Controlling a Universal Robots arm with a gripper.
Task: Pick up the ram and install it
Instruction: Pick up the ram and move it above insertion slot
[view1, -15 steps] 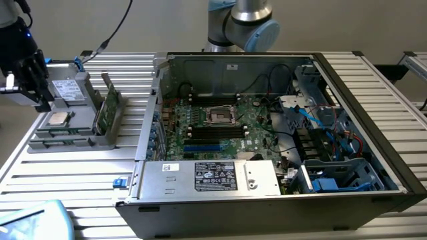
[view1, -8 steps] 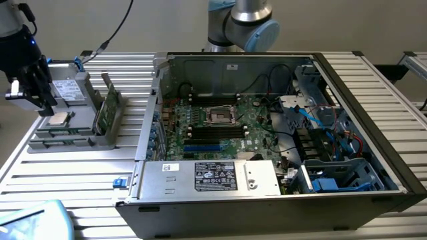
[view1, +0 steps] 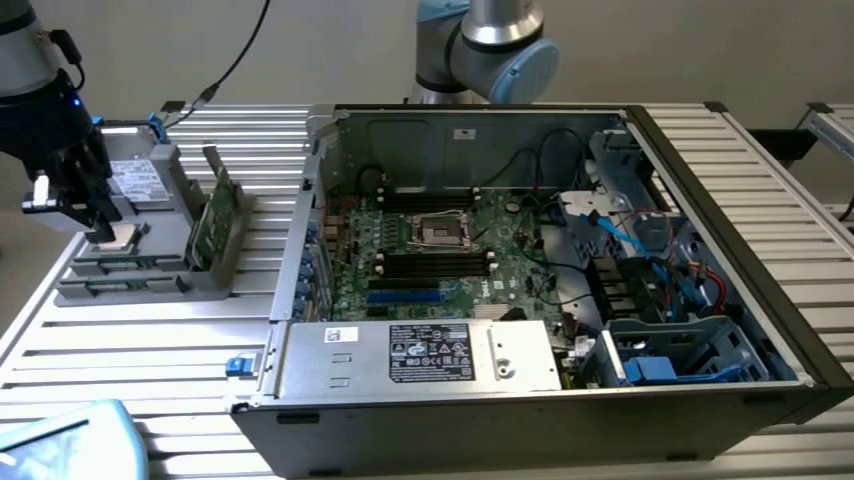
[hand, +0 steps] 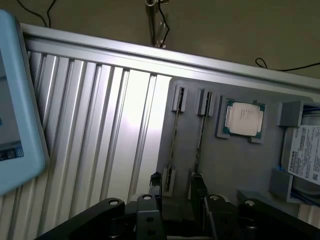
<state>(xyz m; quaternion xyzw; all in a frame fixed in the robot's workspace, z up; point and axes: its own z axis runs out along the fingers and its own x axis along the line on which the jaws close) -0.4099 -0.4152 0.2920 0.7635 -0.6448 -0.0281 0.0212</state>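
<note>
**item: ram in its holder, claw poised over it, not yet taken**

- **claw** (hand: 176, 186): released, holding nothing. it hangs above the grey holder (hand: 230, 165), its two dark fingers (hand: 155, 184) set apart on either side of one end of a stick.
- **ram** (hand: 172, 132): a thin green stick standing on its long edge in a slot of the holder, seen edge-on. the holder sits near the edge of the surface (hand: 100, 130) at the exterior view's left. untouched, as far as shows.
- **second stick** (hand: 200, 131): the same kind, in the next slot, just beside the first. its near end lies close to the other finger.
- **also in the holder**: square silver cpu (hand: 245, 118), labelled hard drive (hand: 306, 155), and a broader expansion card (view1: 207, 215) standing upright.
- **computer case** (view1: 534, 430): open on the middle of the surface, with the motherboard (view1: 441, 275) flat inside and dark memory slots (view1: 427, 262) near its socket.

**hazards, as judged from here**

- one finger sits so close to the second stick that a descent slightly off line could strike it or trap both sticks.
- the ram offers only a narrow edge, so an off-centre grip could tilt it in the claw or let it slip.
- a tilted lift could bind the stick in its slot and drag the holder.
- black cables (view1: 534, 170) loop over the board and could snag a carried stick.
- a stick brought down askew may not seat in its slot.
</note>
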